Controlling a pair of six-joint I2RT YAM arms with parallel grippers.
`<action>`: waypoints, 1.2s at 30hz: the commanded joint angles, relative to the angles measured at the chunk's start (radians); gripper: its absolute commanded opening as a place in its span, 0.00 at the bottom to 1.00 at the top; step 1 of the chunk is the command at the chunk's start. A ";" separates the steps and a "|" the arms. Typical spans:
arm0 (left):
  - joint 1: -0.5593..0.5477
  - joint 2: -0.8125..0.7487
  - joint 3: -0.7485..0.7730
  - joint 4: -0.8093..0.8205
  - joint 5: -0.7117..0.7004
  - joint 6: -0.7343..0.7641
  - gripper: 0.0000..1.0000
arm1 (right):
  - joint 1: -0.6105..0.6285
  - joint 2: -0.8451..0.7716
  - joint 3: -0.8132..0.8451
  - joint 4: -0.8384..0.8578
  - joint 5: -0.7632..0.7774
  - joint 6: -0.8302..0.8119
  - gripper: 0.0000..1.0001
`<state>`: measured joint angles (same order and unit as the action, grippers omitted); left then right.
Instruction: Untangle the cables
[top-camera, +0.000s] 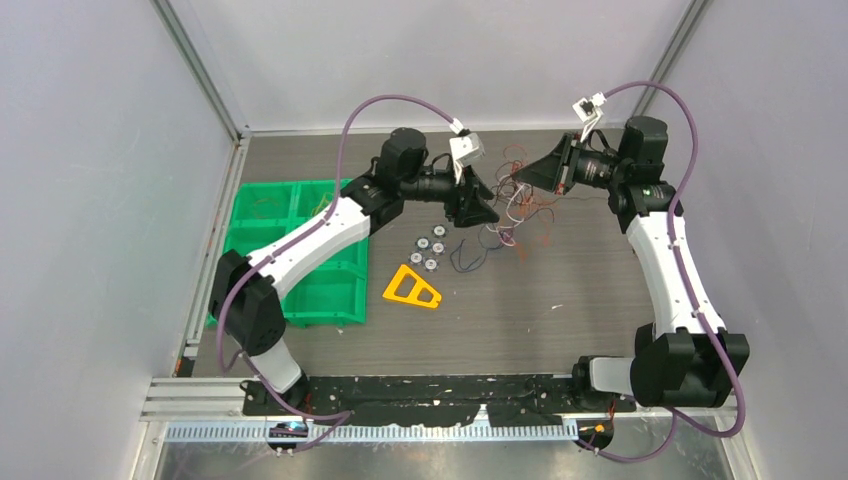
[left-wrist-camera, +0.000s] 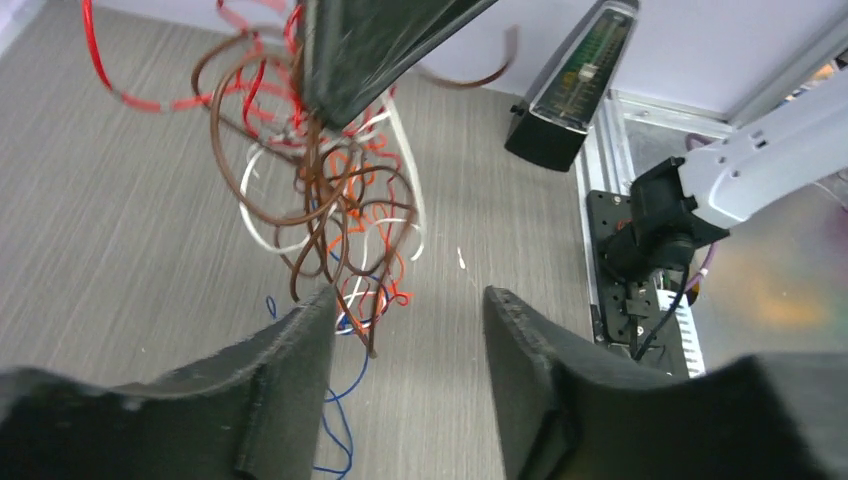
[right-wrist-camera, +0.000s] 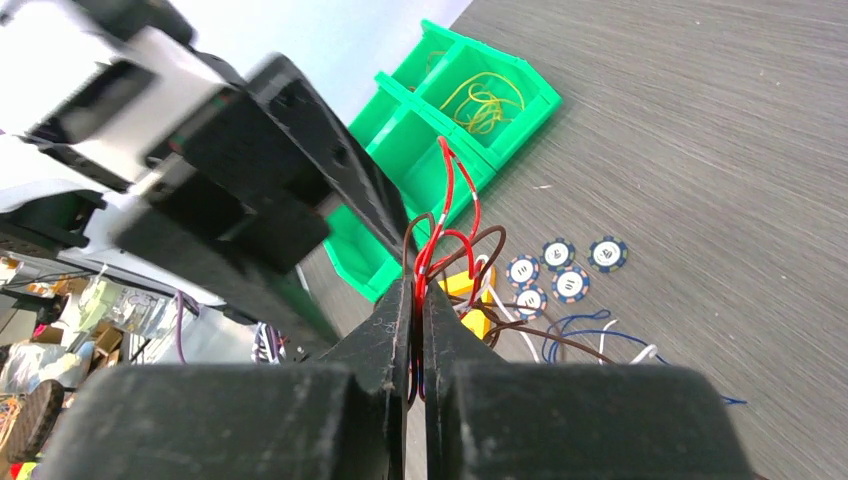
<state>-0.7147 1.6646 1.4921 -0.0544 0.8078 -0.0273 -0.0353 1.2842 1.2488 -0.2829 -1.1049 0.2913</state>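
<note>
Right gripper (right-wrist-camera: 418, 288) closest: jaws pressed together, pinching red and brown strands of cables (right-wrist-camera: 450, 240). Bunch hangs from it toward table (top-camera: 560, 300), tangled loops of red, brown, white, orange. Left gripper (left-wrist-camera: 410, 300) just beside bunch, jaws apart, holding nothing. Blue strand (left-wrist-camera: 335, 420) loose on table beneath. Poker chips (right-wrist-camera: 570, 285), yellow triangular piece (top-camera: 412, 288) nearby. Green bin (top-camera: 270, 210) at left, yellow wires (right-wrist-camera: 485, 100) in one compartment.

No legible text anywhere; centre marks on the poker chips (right-wrist-camera: 572, 285) too small
</note>
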 joint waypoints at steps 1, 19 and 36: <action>-0.018 0.039 0.048 0.073 -0.053 -0.056 0.48 | 0.011 -0.031 0.014 0.122 -0.008 0.092 0.05; 0.232 -0.353 0.216 -0.109 0.040 -0.080 0.00 | -0.115 0.172 0.031 -0.152 0.292 -0.343 0.07; 0.419 -0.374 0.482 -0.147 -0.131 -0.101 0.00 | -0.110 0.454 -0.038 -0.288 0.563 -0.649 0.20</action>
<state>-0.3504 1.3212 1.9511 -0.1761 0.7361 -0.1246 -0.1452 1.7645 1.2095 -0.5613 -0.5751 -0.3016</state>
